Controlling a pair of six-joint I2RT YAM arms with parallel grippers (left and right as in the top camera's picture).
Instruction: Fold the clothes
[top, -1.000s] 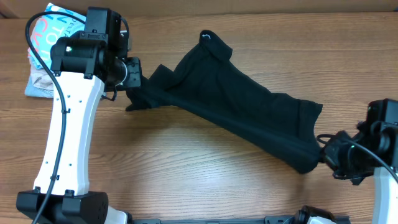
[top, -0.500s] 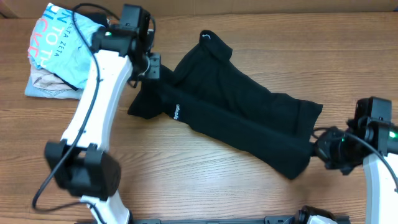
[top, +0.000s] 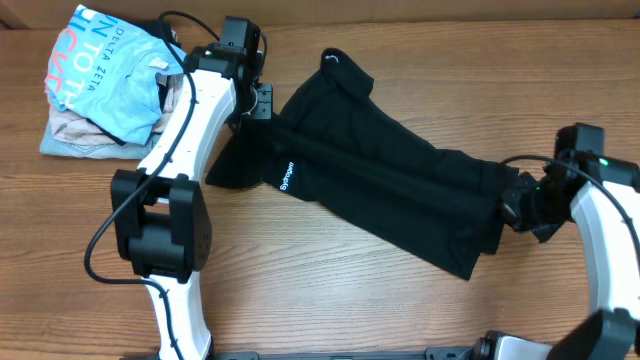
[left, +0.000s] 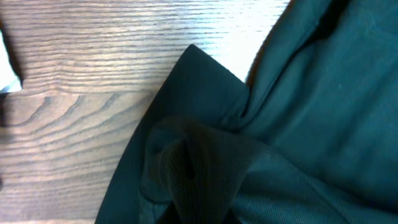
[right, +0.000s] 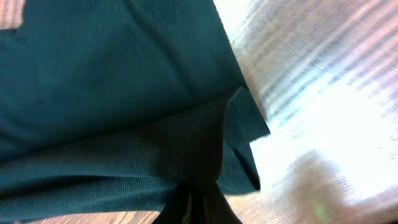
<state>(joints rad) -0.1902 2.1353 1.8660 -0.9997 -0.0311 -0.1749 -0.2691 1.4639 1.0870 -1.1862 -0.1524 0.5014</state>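
The clothes (top: 380, 175), one plain black garment with a tiny white mark, stretch diagonally across the wooden table from upper left to lower right. My left gripper (top: 262, 103) is shut on the garment's upper left edge; in the left wrist view dark fabric (left: 205, 174) bunches up into the pinch at the frame's bottom. At the garment's right end my right gripper (top: 512, 203) is shut on the edge, and in the right wrist view the cloth (right: 124, 93) gathers into its closed fingers (right: 196, 208). A long fold runs between the two grips.
A light blue lettered T-shirt (top: 105, 70) lies on beige folded garments (top: 75, 135) at the table's far left corner. The left arm (top: 180, 150) reaches across the left part of the table. Bare wood (top: 300, 290) lies in front of the garment.
Both grippers carried the garment's near edge away from the front of the table, laying it over the rest. The left moved right and back, the right moved back. A small white mark now shows.
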